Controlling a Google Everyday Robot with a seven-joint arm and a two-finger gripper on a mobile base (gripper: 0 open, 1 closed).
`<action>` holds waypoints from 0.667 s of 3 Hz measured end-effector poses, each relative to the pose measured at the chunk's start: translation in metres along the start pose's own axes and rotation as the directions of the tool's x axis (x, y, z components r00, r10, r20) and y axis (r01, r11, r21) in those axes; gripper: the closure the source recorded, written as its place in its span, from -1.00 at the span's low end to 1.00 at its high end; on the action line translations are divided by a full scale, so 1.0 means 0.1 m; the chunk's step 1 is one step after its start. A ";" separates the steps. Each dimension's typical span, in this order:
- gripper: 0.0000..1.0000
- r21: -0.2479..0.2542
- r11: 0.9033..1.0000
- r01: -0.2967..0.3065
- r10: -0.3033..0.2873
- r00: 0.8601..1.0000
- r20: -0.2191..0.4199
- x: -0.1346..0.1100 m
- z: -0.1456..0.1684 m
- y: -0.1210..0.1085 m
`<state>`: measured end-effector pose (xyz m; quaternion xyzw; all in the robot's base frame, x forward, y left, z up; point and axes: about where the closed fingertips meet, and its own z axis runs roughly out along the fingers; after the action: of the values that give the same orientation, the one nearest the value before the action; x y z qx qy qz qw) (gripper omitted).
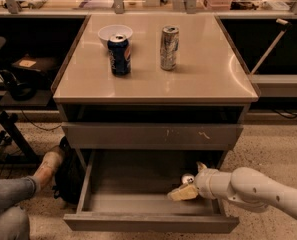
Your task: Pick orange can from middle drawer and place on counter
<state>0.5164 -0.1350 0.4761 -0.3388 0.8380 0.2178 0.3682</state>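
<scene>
Grasp step. The gripper [184, 192], reaching in from the right, sits low in the right side of the open middle drawer [148, 223]. It is at the orange can [188, 178], of which only the silver top shows. It has not yet closed on the can. The next move calls for a secure hold, a lift clear of the drawer wall, then transfer up to the beige surface [203, 79].

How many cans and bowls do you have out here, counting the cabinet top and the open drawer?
Cans: 3 (dark blue can and silver can on the counter; orange can in the middle drawer, mostly hidden beside the gripper inside that drawer)
Bowls: 1 (white bowl on the counter)
Total: 4
</scene>
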 end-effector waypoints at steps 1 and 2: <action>-1.00 -0.015 0.998 -0.053 0.053 0.998 -0.022 0.05 0.14 -0.06; -1.00 0.036 0.992 -0.122 0.125 0.990 -0.067 0.15 0.49 -0.19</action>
<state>0.5456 -0.1236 0.4311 -0.2876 0.8729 0.2150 0.3302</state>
